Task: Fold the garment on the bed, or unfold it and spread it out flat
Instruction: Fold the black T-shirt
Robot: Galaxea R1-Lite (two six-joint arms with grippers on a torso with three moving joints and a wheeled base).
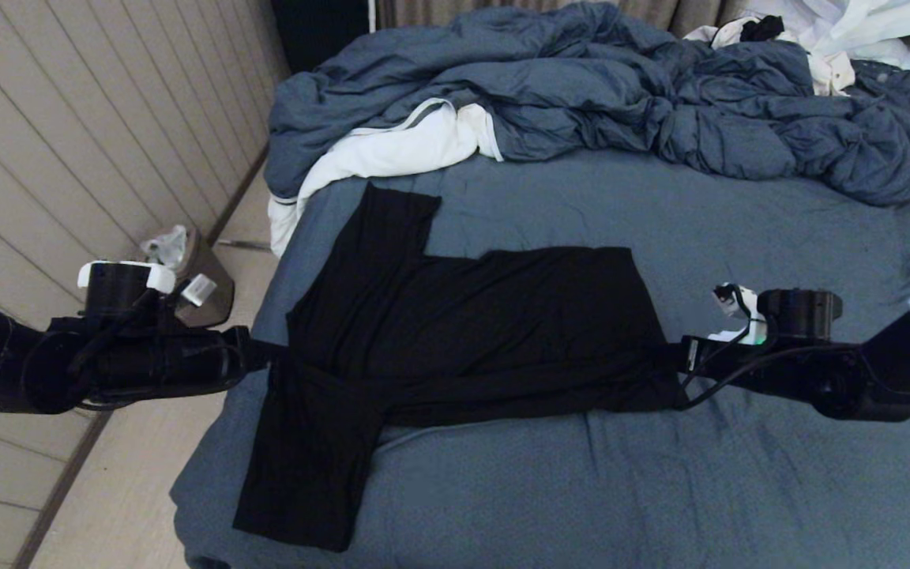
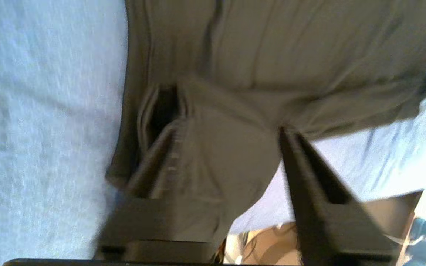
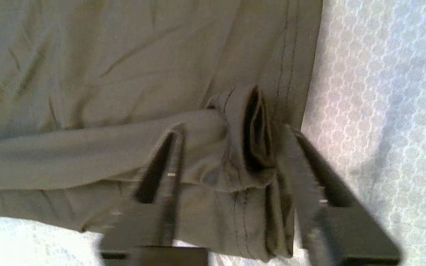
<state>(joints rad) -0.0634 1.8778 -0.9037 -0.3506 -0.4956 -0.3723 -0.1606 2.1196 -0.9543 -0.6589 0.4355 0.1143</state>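
Garment (image 1: 471, 316) lies partly folded across the bed (image 1: 739, 490), sleeves at the left. Left gripper (image 2: 227, 133) stands at its left edge, right gripper (image 3: 231, 129) at its right hem, both with jaws apart astride bunched fabric.

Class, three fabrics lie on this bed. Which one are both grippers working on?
The black T-shirt, spread flat on the slate-blue sheet. The left gripper and right gripper flank it; the white cloth and blue-grey duvet lie bunched behind.
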